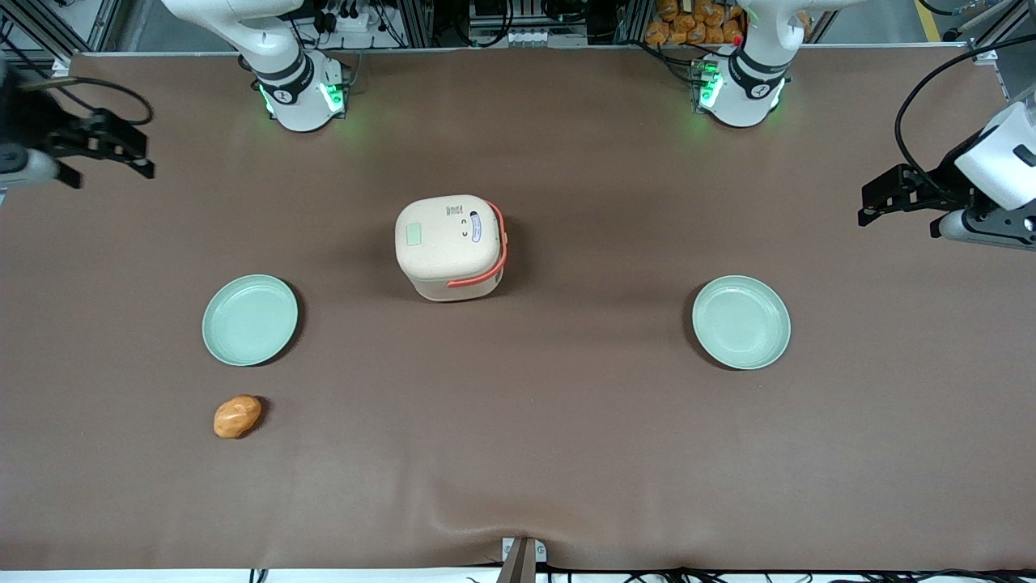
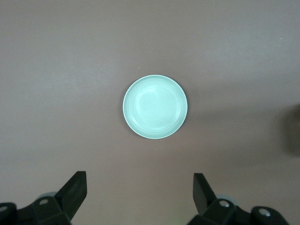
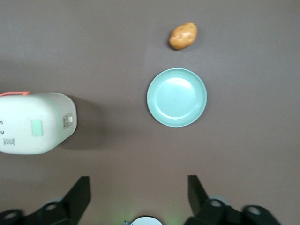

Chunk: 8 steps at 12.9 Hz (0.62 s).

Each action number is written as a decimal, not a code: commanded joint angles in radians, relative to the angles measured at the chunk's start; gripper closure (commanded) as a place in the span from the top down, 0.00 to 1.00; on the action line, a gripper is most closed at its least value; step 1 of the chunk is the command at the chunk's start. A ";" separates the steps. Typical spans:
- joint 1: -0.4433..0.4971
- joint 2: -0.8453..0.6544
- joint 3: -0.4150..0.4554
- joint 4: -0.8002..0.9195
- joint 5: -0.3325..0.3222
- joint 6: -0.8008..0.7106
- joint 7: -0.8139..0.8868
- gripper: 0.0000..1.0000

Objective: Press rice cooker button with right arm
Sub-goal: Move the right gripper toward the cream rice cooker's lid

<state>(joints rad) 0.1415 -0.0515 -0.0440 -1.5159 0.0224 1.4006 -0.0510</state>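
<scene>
Brown matte table cover [image 1: 566,453] fills the front view, cable clutter and racks along its 12 o'clock edge. Rice cooker [image 1: 450,247] sits near table centre, upright, lid closed, coral handle band folded down around the side. Two pale green plates flank it: one plate [image 1: 250,320] toward the working arm's end, at about 8 o'clock from the cooker, the other plate [image 1: 741,321] toward the parked arm's end, at about 4 o'clock. Potato-like orange lump [image 1: 237,416] lies just nearer the front camera than the first plate, apart from it.

Right arm's gripper [image 1: 101,150] hangs at the working arm's end of the table, roughly 10 o'clock from the cooker and well apart from it, nothing held. Fingers [image 3: 79,194] are spread wide in the right wrist view, with bare table between them.

Handling judgement: the cooker looks like rigid plastic, light (probably empty, can't confirm), smooth-sided, so a sideways shove could slide or tip it on the cloth. No grasp needed. Contact should go on the button, likely the small latch-like tab [image 3: 69,119] on the face toward the working arm, near the pale green rim; the green rectangle [image 1: 414,234] on the lid may be a display instead, can't tell which is the button. Push with one fingertip or closed fingers, slow and square to the surface. Task not started; approach still to do.
</scene>
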 commanded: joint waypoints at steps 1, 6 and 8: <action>0.015 -0.011 0.054 -0.033 -0.004 0.003 0.104 0.27; 0.024 -0.011 0.205 -0.012 -0.004 0.003 0.237 0.00; 0.035 -0.010 0.226 -0.019 0.005 0.008 0.266 0.00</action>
<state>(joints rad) 0.1746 -0.0523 0.1652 -1.5348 0.0224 1.4063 0.1857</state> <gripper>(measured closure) 0.991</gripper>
